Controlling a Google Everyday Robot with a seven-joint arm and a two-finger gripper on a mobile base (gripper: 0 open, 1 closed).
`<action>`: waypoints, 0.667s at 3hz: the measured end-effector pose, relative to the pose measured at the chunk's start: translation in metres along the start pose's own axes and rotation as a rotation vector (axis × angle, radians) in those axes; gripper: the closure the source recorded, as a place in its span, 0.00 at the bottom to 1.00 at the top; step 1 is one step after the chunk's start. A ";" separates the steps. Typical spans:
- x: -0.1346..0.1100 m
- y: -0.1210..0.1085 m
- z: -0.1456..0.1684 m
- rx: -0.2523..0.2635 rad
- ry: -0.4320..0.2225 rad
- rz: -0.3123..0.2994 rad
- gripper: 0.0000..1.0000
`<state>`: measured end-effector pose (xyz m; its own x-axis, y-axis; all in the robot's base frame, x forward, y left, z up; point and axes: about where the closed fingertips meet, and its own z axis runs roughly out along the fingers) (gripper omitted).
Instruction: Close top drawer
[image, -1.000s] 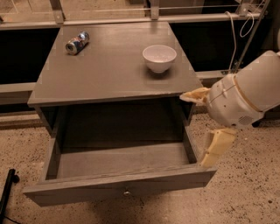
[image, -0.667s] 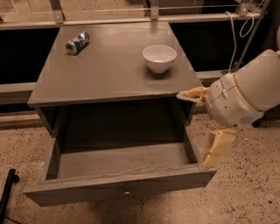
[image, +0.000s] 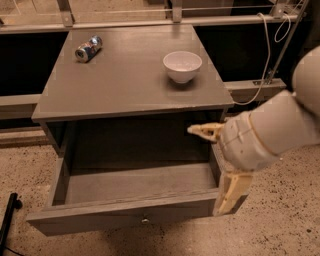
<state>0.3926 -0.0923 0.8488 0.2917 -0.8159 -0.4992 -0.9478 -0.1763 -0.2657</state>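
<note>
The top drawer (image: 125, 216) of a grey wood-grain cabinet is pulled far out. Its box is empty, and a small round metal knob (image: 145, 219) sits at the centre of its front. My gripper (image: 218, 162) is at the drawer's right side, with its white arm coming in from the right. It is open and empty. One finger (image: 204, 131) points left under the cabinet top, above the drawer's right wall. The other finger (image: 232, 192) hangs down over the drawer's right front corner.
On the cabinet top (image: 125, 80) stand a white bowl (image: 182, 65) at the right and a lying can (image: 88, 48) at the back left. A white cable (image: 272, 60) hangs at the back right. A black object (image: 9, 220) lies on the speckled floor at the lower left.
My gripper has moved down and to the left, so its lower finger now overlaps the drawer's right front corner. The drawer, bowl and can have not moved.
</note>
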 end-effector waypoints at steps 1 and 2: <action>0.022 0.036 0.050 -0.013 -0.008 0.002 0.25; 0.054 0.076 0.104 -0.042 0.033 0.003 0.56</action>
<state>0.3501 -0.0923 0.7159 0.2852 -0.8338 -0.4726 -0.9534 -0.1961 -0.2294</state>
